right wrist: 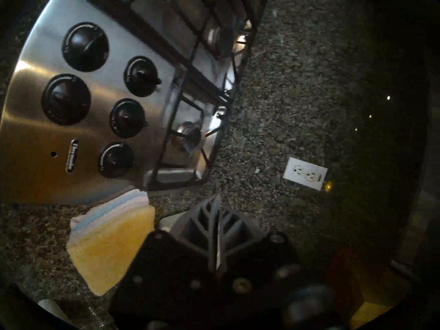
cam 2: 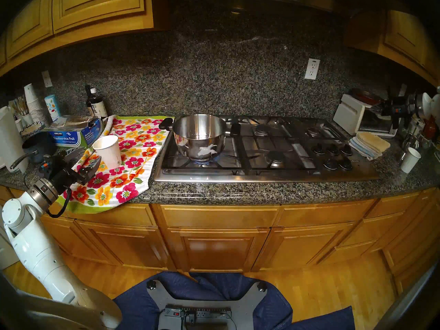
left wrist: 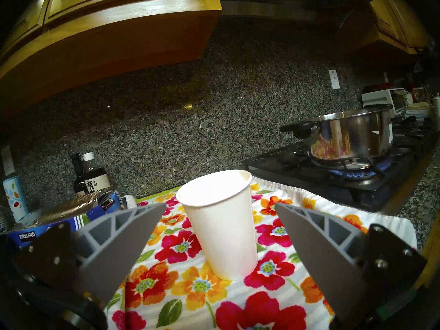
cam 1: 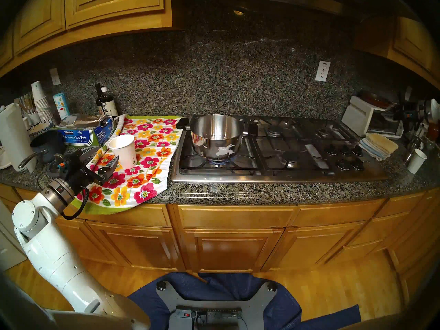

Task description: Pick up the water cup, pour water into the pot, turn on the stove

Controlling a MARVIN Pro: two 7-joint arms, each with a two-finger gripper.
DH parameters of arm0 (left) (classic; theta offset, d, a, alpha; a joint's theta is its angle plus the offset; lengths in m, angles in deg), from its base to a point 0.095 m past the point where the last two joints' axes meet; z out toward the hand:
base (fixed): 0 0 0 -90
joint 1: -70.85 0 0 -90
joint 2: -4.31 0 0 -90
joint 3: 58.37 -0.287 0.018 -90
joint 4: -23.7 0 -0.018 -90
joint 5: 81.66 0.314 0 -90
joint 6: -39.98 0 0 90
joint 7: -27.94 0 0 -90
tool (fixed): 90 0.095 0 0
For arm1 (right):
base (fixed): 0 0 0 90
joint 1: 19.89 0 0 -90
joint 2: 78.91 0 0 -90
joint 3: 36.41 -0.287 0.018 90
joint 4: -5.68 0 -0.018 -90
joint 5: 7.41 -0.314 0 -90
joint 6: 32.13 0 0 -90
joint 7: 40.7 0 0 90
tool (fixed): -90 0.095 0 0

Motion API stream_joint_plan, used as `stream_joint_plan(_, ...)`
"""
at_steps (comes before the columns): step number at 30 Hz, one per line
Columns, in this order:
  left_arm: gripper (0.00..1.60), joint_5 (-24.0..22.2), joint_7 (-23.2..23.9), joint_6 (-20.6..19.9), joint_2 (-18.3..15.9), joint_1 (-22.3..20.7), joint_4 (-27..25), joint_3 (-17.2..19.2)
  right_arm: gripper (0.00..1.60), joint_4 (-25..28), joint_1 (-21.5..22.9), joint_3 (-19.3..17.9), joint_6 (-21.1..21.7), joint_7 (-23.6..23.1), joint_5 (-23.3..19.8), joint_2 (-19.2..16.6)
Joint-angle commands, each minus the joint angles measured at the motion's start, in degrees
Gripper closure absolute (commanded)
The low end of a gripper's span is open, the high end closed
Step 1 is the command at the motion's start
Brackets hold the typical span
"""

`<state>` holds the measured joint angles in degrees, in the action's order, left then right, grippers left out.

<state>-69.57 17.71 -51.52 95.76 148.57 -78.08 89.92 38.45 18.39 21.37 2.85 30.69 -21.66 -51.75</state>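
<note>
Light: warm and dim, darkest at upper frame.
Glare: stove [right wrist: 31, 122] steel, left of frame.
Edges: fisheye-bent, black rim.
Blur: right wrist view soft.

Both head views look down from above the speckled granite counter [cam 1: 273, 191] toward its backsplash, sharing nearly the whole scene. The left wrist view sits low and close, facing the plain white paper cup [left wrist: 220, 223] on the flowered cloth [left wrist: 269, 296]. The right wrist view, tilted and somewhat blurred, hangs seemingly close above the stainless steel cooktop's black round knobs [right wrist: 127, 117].
</note>
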Motion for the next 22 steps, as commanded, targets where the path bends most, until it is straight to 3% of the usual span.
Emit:
stream_joint_plan(1, 0.0, -0.72, -0.05, 0.04, -0.53, -1.2, -1.12, -0.13, 1.25, 1.52, 3.22, -3.86, 0.5, -2.46, -8.47, -0.47)
stream_joint_plan(9, 0.0, -0.82, -0.07, 0.01, -0.53, -1.24, -1.18, -0.12, 1.25, 3.44, 3.89, -5.4, 4.12, -9.92, -17.89, -1.57)
stream_joint_plan(17, 0.0, -0.93, -0.07, -0.03, -0.52, -1.26, -1.23, -0.11, 1.25, 5.09, 5.11, -6.83, 10.4, -19.8, -27.09, -2.29)
stream_joint_plan(22, 0.0, -0.97, -0.06, -0.04, -0.51, -1.27, -1.25, -0.1, 1.25, 5.49, 5.59, -7.43, 13.16, -23.65, -30.21, -2.45)
